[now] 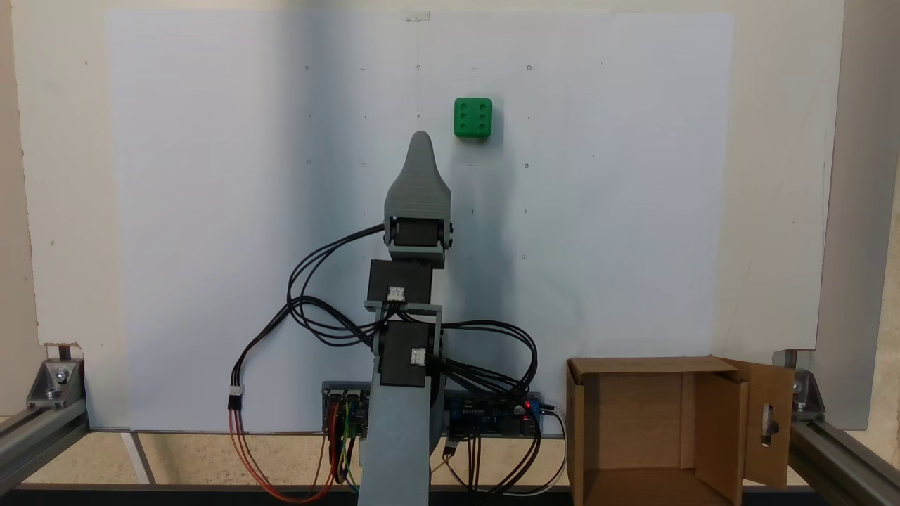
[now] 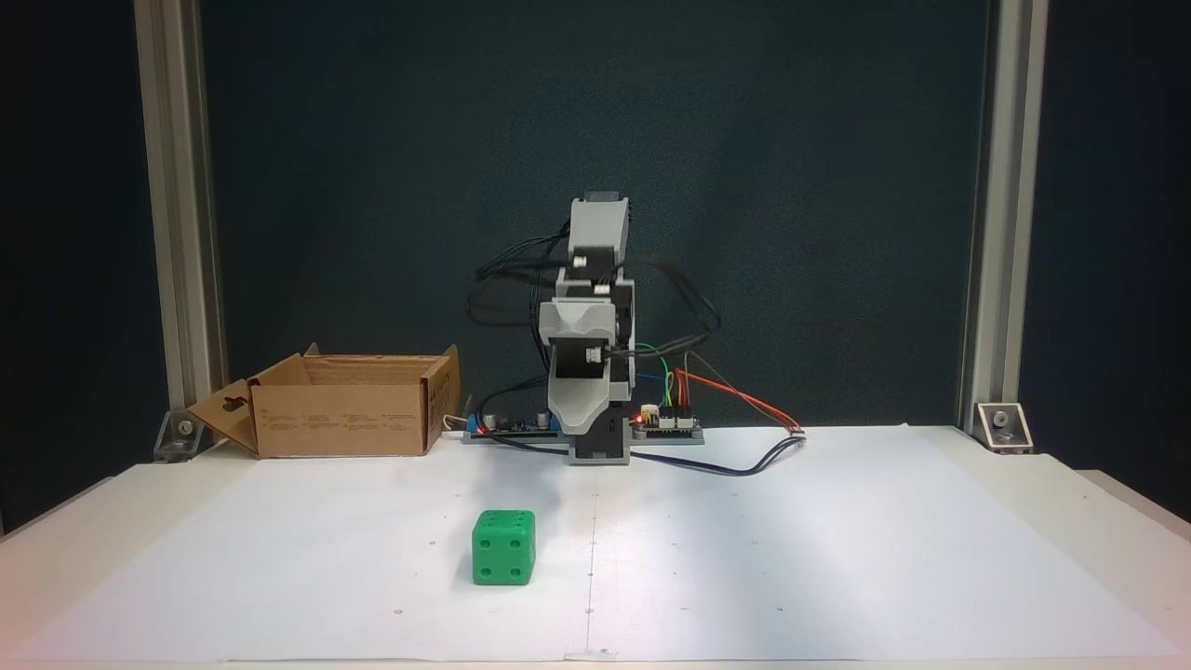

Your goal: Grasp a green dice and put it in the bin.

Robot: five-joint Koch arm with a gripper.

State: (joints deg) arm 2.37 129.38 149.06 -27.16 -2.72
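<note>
The green dice [image 1: 472, 117] rests on the white paper, its six-pip face up in a fixed view; seen from the front, the dice [image 2: 503, 547] shows a four-pip side. My gripper [image 1: 420, 138] is held out level over the paper, its grey tip pointing toward the dice, almost level with its near edge and a little to the left. From the front, the gripper [image 2: 579, 421] points forward over the paper, behind and to the right of the dice. Only one jaw shows, with nothing in it. The cardboard bin [image 1: 647, 367] stands open beside the base, also seen as the bin [image 2: 340, 419] at back left.
A controller board [image 1: 492, 414] with loose cables [image 1: 309, 316] lies at the arm's base. Aluminium frame posts [image 2: 177, 233] rise at the table's back corners. The bin's slotted flap [image 1: 768, 422] hangs outward. White paper [image 2: 837, 558] covers the tabletop.
</note>
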